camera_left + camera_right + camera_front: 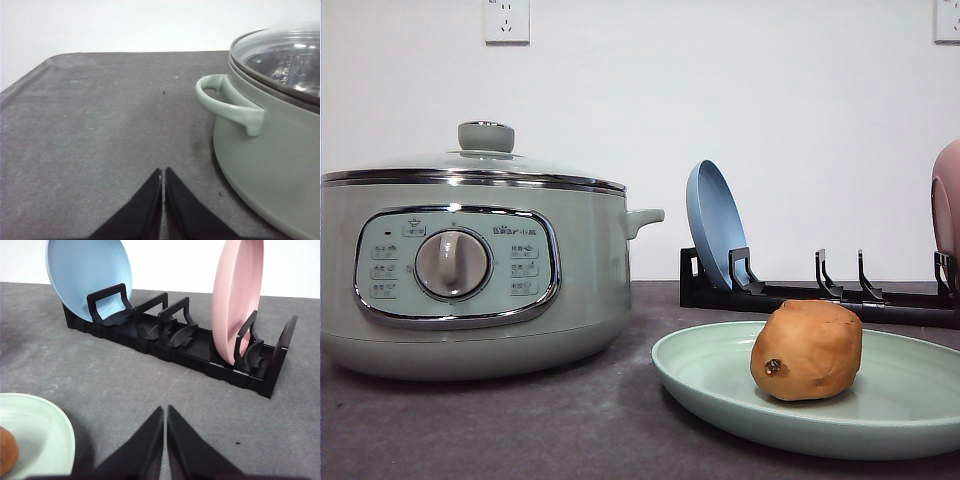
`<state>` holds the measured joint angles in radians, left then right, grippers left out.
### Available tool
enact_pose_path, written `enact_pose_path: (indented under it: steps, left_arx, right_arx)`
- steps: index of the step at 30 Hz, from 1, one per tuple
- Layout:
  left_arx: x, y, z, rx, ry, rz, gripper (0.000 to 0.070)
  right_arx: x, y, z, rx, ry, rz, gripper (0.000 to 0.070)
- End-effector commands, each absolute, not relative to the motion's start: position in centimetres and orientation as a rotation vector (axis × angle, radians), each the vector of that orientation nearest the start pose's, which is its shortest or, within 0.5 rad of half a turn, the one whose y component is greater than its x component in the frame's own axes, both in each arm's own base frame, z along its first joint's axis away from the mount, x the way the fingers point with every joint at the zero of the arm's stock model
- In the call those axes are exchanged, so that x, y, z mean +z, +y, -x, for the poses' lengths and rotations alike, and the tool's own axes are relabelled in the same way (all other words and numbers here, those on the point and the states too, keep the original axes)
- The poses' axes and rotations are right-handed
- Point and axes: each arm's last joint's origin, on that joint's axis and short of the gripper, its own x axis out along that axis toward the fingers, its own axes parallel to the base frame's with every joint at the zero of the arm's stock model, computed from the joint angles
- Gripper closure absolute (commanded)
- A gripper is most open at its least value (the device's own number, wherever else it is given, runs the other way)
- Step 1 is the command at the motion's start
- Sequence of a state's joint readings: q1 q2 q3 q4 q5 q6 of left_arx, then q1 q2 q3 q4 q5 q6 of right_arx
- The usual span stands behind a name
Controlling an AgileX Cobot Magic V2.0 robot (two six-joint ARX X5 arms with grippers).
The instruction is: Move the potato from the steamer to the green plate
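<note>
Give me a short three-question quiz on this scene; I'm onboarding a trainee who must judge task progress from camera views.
1. True or false: the potato lies on the green plate.
2. Which dishes stand upright in the black rack? A) blue plate and pink dish B) two green plates C) none
3. Fill in: the steamer has its glass lid ____.

Key:
1. True; it sits on the plate, free of both pincers.
2. A
3. On. The left pincer and right pincer are both shut and empty above the table.
</note>
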<state>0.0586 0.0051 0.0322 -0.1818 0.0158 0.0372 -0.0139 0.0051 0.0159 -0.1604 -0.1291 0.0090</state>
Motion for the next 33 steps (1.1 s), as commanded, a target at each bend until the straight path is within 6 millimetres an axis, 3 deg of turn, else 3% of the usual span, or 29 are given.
enact_pose_path:
  steps: [1,33]
  left_arx:
    - [14.92,0.52,-9.55,0.042,0.18,-0.026,0.07]
    - [14.93,0.52,-9.55,0.042,0.18,-0.026,0.07]
  right_arx:
    - [15.23,0.25,-9.6,0.114,0.147,-0.036,0.07]
    - [15.23,0.25,-9.6,0.114,0.148,-0.036,0.07]
